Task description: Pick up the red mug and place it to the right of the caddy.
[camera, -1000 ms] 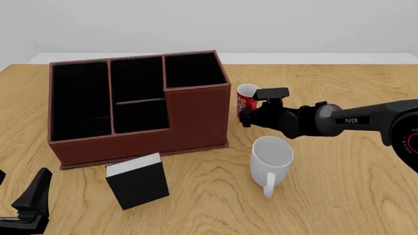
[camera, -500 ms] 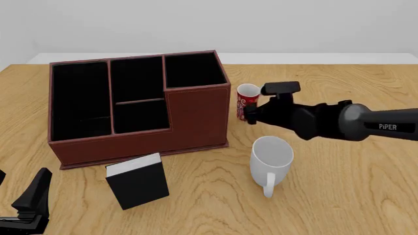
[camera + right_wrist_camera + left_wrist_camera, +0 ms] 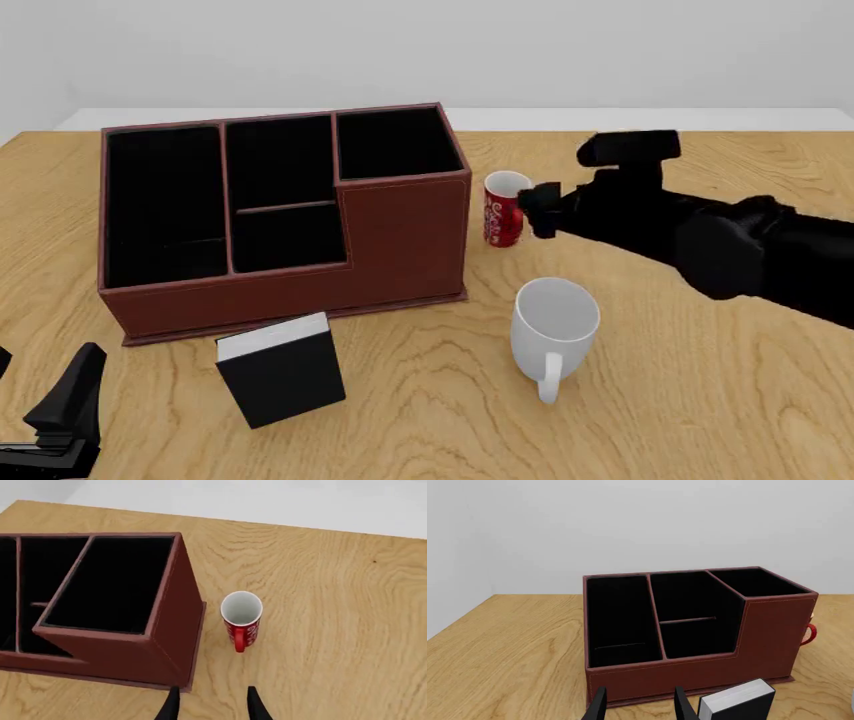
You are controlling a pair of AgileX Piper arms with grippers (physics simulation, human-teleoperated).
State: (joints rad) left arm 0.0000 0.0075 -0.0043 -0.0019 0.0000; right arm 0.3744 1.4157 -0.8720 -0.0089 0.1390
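Light wooden table point(image 3: 694, 400) with visible grain, plain pale grey-white wall point(image 3: 427, 50) behind, soft even light.

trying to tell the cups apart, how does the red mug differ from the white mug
The red mug is red with white lettering; the white mug is plain white. The red mug is smaller than the white mug. The red mug stands just right of the caddy, while the white mug sits nearer the camera, out from the caddy's front right corner. Both stand upright on the table, have a handle, and neither is held.
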